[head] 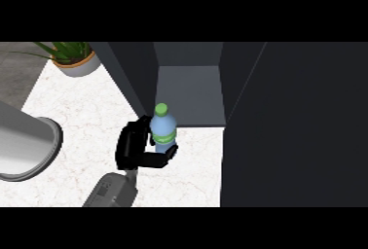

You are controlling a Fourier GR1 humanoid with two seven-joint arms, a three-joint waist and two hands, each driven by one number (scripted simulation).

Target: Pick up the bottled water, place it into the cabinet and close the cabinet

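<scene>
A robot's left hand [137, 146] grasps a blue water bottle [163, 127] with a green cap, fingers curled round it, holding it upright over the pale marble counter [79, 107] just in front of the open dark cabinet [191, 92]. The cabinet's door [295, 126] stands open at right. A potted plant [72, 58] sits at the counter's far corner, a grey round bin [25, 146] at left.
</scene>
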